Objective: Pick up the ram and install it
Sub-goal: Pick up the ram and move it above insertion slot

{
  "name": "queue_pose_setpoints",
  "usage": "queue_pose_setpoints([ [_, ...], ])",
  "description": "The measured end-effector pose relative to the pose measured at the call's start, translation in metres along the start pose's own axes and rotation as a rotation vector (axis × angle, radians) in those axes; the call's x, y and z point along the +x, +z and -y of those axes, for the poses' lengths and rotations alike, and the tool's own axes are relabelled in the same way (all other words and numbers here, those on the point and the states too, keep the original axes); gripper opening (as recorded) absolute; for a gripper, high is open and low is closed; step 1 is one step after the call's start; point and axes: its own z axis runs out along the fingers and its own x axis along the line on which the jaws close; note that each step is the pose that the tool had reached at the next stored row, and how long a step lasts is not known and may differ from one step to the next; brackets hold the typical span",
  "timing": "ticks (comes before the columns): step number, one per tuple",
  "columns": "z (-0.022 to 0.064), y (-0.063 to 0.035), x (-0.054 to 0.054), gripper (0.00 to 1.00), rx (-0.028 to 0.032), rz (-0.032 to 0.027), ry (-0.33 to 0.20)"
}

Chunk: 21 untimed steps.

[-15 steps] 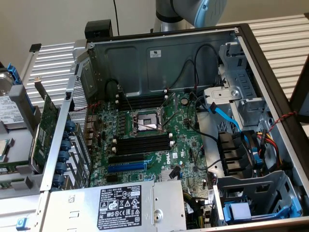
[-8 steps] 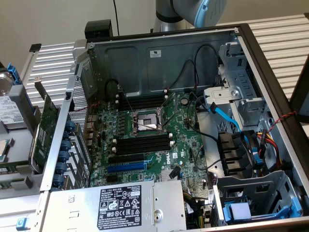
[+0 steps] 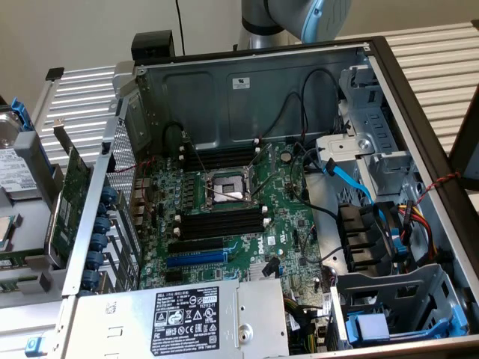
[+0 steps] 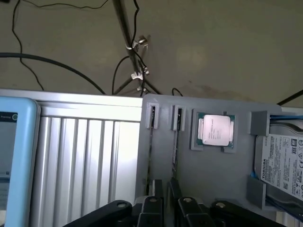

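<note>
1. In the wrist view, the ram (image 4: 174, 153), a long, thin, dark memory stick, is standing on edge in a slot of a flat grey plastic holder tray (image 4: 213, 179). A second dark memory stick (image 4: 150, 156) is standing in the neighbouring slot.
2. The black end effector (image 4: 164, 189) is hanging close to one end of these two sticks. I cannot tell whether it is open, closed or gripping anything.
3. A square, silver-topped processor chip (image 4: 215, 128) is lying in the tray just beside the ram, and a silver hard drive with a white label (image 4: 284, 161) is sitting beyond the chip.
4. In the exterior view, an open grey metal computer case (image 3: 224, 105) is lying on a ribbed metal table (image 3: 438, 60). Black motherboard slots with white end clips (image 3: 221, 222) are sitting at the middle of the frame, and the grey robot arm (image 3: 292, 15) is showing at the top centre.
</note>
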Motion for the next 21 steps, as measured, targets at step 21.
queue_pose_setpoints([
  [21, -0.0069, 0.0254, 0.002, 0.42, 0.0621, -0.0259, 0.001],
])
